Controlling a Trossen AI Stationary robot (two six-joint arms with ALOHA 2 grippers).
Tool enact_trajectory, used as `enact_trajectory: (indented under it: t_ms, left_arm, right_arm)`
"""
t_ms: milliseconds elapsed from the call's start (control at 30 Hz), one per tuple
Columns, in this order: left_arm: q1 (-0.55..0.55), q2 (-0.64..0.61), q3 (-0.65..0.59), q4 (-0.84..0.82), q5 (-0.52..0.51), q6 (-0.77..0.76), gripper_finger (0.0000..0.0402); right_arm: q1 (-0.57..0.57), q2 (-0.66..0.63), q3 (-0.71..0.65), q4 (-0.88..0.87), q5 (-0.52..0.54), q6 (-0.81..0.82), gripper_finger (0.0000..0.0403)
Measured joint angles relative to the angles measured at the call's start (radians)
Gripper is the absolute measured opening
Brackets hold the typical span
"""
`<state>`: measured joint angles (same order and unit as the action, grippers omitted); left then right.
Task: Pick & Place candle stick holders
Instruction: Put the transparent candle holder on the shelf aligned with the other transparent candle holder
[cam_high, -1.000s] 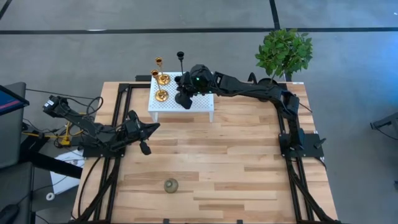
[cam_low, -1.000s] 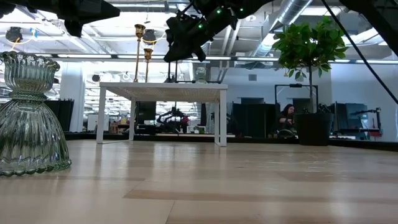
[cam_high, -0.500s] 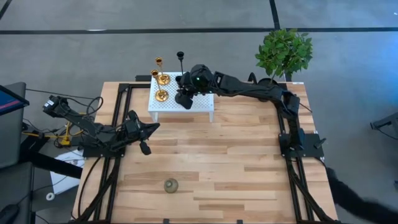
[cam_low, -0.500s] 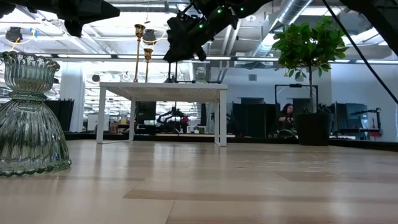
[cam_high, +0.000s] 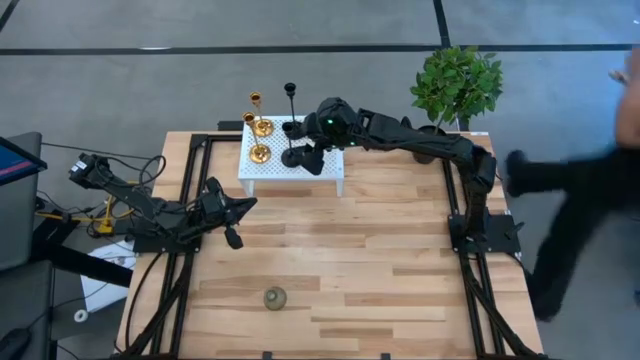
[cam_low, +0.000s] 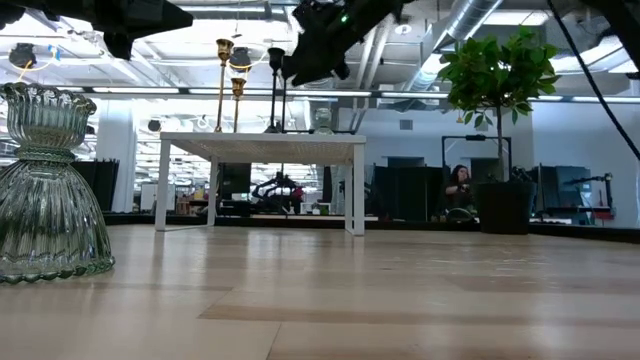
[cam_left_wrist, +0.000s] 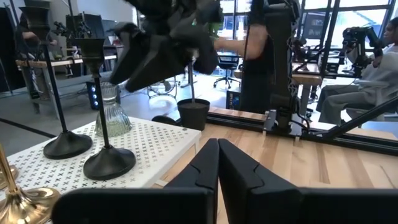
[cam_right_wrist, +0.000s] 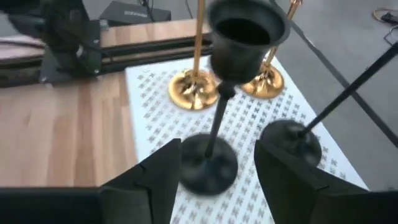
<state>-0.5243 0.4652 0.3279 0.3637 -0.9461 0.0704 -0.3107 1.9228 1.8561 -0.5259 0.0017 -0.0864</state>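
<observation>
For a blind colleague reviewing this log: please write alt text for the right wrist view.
The right gripper is open, one finger on each side of a black candle stick holder standing upright on the white perforated stand. A second black holder stands beside it, with two gold holders behind.

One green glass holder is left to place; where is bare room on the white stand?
The white stand is bare at its right end, under the right gripper. Its left end is crowded with gold holders and black holders.
</observation>
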Motion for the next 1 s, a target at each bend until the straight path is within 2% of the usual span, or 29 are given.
enact_trajectory:
  t_ms: [133, 267, 700, 1000]
  left_arm:
    - [0.0, 0.0, 0.0, 0.0, 0.0, 0.0, 0.0006]
    - [0.0, 0.0, 0.0, 0.0, 0.0, 0.0, 0.0009]
    - [0.0, 0.0, 0.0, 0.0, 0.006, 0.0, 0.0009]
    - [0.0, 0.0, 0.0, 0.0, 0.083, -0.001, 0.0008]
  right_arm:
    - [0.014, -0.05, 0.001, -0.053, -0.001, 0.0, 0.0192]
    - [0.03, -0.091, 0.001, -0.097, -0.001, 0.005, 0.0168]
    - [0.077, -0.173, 0.001, -0.254, -0.001, 0.008, 0.0011]
    - [0.118, -0.172, 0.001, -0.282, -0.001, 0.014, 0.0002]
